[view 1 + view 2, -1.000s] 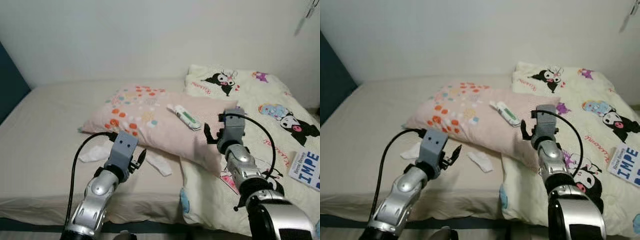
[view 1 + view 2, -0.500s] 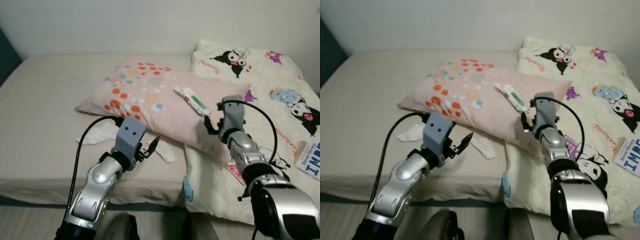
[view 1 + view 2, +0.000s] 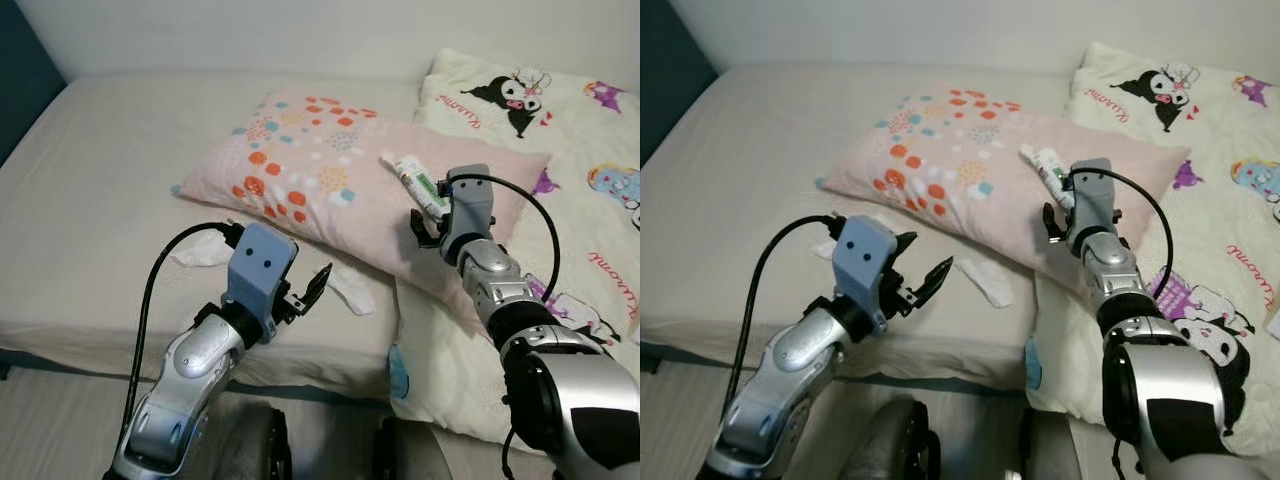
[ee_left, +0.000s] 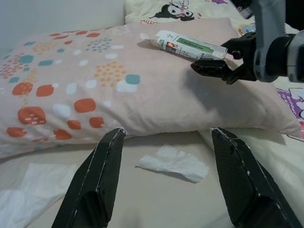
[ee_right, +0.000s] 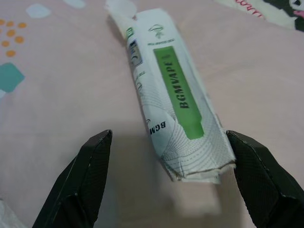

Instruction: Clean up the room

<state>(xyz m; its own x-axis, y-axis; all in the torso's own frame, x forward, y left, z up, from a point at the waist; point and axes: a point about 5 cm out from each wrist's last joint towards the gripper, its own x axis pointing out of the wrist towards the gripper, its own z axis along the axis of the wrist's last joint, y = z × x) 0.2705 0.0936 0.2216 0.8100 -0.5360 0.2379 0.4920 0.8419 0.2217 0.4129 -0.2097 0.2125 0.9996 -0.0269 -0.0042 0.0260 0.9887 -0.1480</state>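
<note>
Right gripper (image 5: 166, 190) now nearer one packet (image 5: 173, 95); two tissues (image 4: 173, 161), maybe.

Matt cloth pillow (image 3: 330, 185); crinkled, seemingly glossy plastic packet (image 5: 175, 95); soft paper tissue (image 4: 173, 162).

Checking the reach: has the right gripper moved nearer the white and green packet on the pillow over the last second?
Yes. The right gripper has closed in on the packet lying on the pillow, open.

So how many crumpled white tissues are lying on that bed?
2. One tissue lies on the sheet below the pillow's front edge, near the left gripper; another tissue pokes out left of it. More may be hidden underneath.
</note>
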